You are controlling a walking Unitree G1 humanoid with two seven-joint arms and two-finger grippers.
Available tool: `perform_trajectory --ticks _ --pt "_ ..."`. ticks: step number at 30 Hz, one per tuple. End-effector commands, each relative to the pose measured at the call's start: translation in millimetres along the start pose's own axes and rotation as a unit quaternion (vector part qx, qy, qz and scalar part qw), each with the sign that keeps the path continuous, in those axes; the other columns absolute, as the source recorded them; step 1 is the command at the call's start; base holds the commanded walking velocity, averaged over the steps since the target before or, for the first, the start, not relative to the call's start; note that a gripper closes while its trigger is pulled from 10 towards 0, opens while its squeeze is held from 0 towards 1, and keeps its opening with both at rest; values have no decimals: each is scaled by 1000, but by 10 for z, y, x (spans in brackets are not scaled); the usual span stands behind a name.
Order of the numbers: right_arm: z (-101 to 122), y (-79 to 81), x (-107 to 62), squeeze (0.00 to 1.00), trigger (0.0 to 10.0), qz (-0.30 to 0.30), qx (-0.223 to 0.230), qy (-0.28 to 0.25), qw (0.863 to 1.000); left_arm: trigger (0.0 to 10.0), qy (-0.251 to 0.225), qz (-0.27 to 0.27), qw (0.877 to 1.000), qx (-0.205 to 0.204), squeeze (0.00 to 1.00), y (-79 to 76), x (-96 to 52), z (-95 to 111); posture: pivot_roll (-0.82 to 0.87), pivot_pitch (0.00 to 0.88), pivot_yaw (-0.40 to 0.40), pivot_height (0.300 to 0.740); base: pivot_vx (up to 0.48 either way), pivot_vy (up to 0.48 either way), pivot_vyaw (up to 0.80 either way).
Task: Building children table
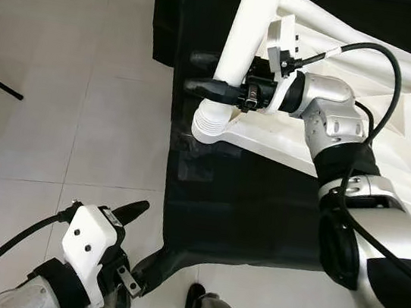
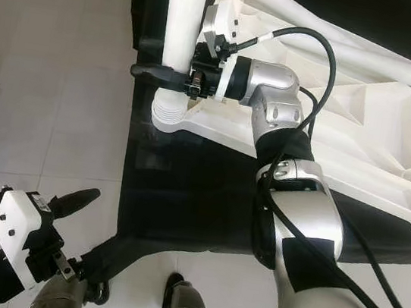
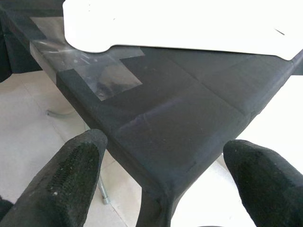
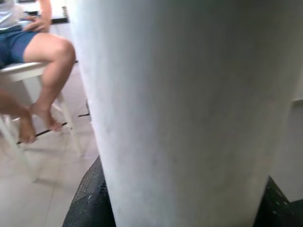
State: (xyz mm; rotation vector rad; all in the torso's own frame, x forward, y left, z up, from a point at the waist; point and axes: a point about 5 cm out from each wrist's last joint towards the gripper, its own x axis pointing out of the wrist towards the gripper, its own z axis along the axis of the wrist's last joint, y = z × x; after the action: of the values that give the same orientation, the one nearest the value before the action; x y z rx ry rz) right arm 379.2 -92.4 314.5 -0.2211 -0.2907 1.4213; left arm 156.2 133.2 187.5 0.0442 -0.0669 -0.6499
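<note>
Nearest the robot, low at its left side, the left gripper point(image 1: 127, 246) hangs over the pale tiled floor point(image 1: 54, 87) just off the corner of a work table draped in black cloth point(image 1: 234, 219); its two black fingers point(image 3: 71, 179) stand spread apart with nothing between them, and the left wrist view looks past them at the cloth's folded corner and a patch of clear tape point(image 3: 102, 78) stuck on it. Between the arms, close to the robot's body, a dark foot-like part point(image 1: 195, 300) rests on the tiles. Farther out, the silver right arm point(image 2: 290, 204) reaches across the black cloth to the upturned white plastic children's table point(image 1: 390, 149), which lies top-down on the cloth with its ribbed underside facing up. The right gripper point(image 1: 223, 80) is clenched around a white table leg point(image 1: 246, 29) that stands upright in the ribbed corner socket point(image 1: 211, 124) at the tabletop's near-left corner; one black finger point(image 1: 203, 87) shows on the near side of the leg, another behind it. Another white leg point(image 2: 343, 43) lies slanted across the underside beyond. In the right wrist view, past the leg point(image 4: 189, 118), a person's bare legs point(image 4: 47, 80) show, seated on a white stool point(image 4: 19, 75).
</note>
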Motion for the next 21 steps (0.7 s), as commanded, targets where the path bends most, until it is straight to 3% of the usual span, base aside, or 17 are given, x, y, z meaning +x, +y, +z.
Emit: perform_trajectory --ticks 1,3,4,5,6,7,8,9,10,11,12,13,14,16,18,19,21 --pt "-575 127 -42 0 10000 -53 121 52 990 10000 8 -10 1000 -7 0 -41 -29 -20 -12 385 -182 740 0 0 0" --pt "-575 127 -42 0 10000 -53 121 52 990 10000 8 -10 1000 -7 0 -41 -29 -20 -12 385 -182 740 0 0 0" --pt "-655 152 -44 0 10000 -93 135 50 985 10000 8 -9 1000 -7 0 -39 -33 -21 -22 385 -189 740 0 0 0" --pt "-655 152 -44 0 10000 -93 135 50 985 10000 8 -9 1000 -7 0 -39 -33 -21 -22 385 -189 740 0 0 0" --pt "-753 237 -40 0 10000 -131 154 44 978 10000 8 -9 1000 -7 0 -37 -35 -20 -25 387 -191 740 0 0 0" --pt "-753 237 -40 0 10000 -131 154 44 978 10000 8 -9 1000 -7 0 -37 -35 -20 -25 387 -191 740 0 0 0" --pt "-850 357 -43 0 10000 -168 168 46 970 10000 8 -9 1000 -7 0 -35 -37 -19 -24 387 -190 740 0 0 0" --pt "-850 357 -43 0 10000 -168 168 46 970 10000 8 -9 1000 -7 0 -35 -37 -19 -24 387 -190 740 0 0 0" --pt "-924 504 -39 0 10000 -203 168 56 963 10000 8 -9 1000 -7 0 -31 -38 -19 -23 387 -187 740 0 0 0" --pt "-924 504 -39 0 10000 -203 168 56 963 10000 8 -9 1000 -7 0 -31 -38 -19 -23 387 -187 740 0 0 0" --pt "-1010 665 -46 0 10000 -289 151 84 942 10000 8 -9 1000 -6 0 -26 -38 -21 -27 387 -186 740 0 0 0" --pt "-1010 665 -46 0 10000 -289 151 84 942 10000 8 -9 1000 -6 0 -26 -38 -21 -27 387 -186 740 0 0 0" --pt "-1040 760 -84 0 10000 -354 136 103 920 10000 8 -10 1000 -6 0 -22 -39 -23 -28 386 -186 740 0 0 0" --pt "-1040 760 -84 0 10000 -354 136 103 920 10000 8 -10 1000 -6 0 -22 -39 -23 -28 386 -186 740 0 0 0" --pt "-1047 928 -7 0 10000 -449 111 126 878 10000 11 -9 1000 -3 0 1 -36 -37 -21 369 -177 740 0 0 0" --pt "-1047 928 -7 0 10000 -449 111 126 878 10000 11 -9 1000 -3 0 1 -36 -37 -21 369 -177 740 0 0 0" --pt "-1029 964 151 0 10000 -472 121 126 864 10000 13 -7 1000 -1 0 17 -35 -48 -18 365 -174 740 0 0 0"
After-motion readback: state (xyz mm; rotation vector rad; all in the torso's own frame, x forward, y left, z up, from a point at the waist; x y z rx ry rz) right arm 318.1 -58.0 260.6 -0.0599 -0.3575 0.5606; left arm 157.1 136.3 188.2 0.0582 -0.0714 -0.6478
